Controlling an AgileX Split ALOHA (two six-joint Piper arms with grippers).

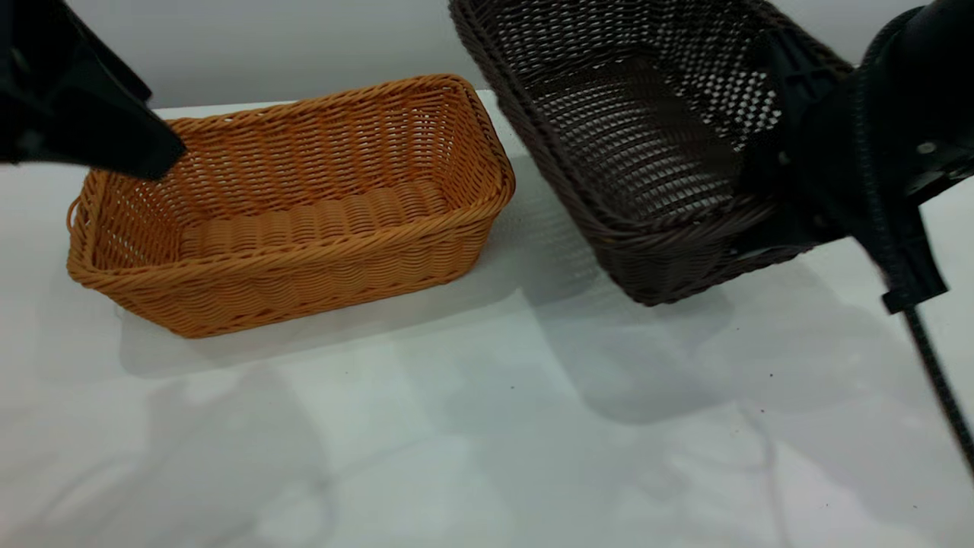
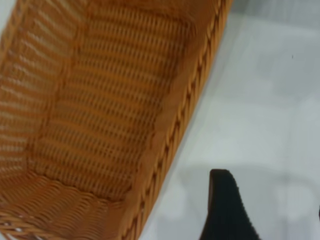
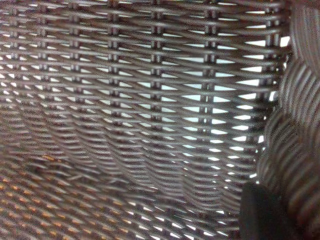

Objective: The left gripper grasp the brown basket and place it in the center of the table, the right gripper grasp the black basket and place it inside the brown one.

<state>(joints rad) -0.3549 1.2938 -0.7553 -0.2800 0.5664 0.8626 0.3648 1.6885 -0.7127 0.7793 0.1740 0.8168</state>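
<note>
While bare white table (image 1: pixel 487 441) fills the foreground, my two pincers work farther back, one at each basket. On my right, the right gripper (image 1: pixel 791 190) is clamped on the near end wall of the black basket (image 1: pixel 631 152), which hangs tilted and clear of the tabletop, its shadow spread beneath it; my wrist camera sees only dark weave pressed close against one finger pad (image 3: pixel 262 215). Beyond and to my left, the brown basket (image 1: pixel 297 205) sits flat on the table, just beside the raised one and apart from it. The left gripper (image 1: pixel 144 152) hovers at that basket's far left corner with nothing in its hold; one fingertip (image 2: pixel 225 205) shows plainly, outside the rim over bare table, and those fingers stand partly open. By my reading, the brown basket is yet to be placed and the black one is being moved away from it. Next I judge I must carry the black basket rightward, away from the brown one, and bring the left gripper down to the brown basket's rim.
</note>
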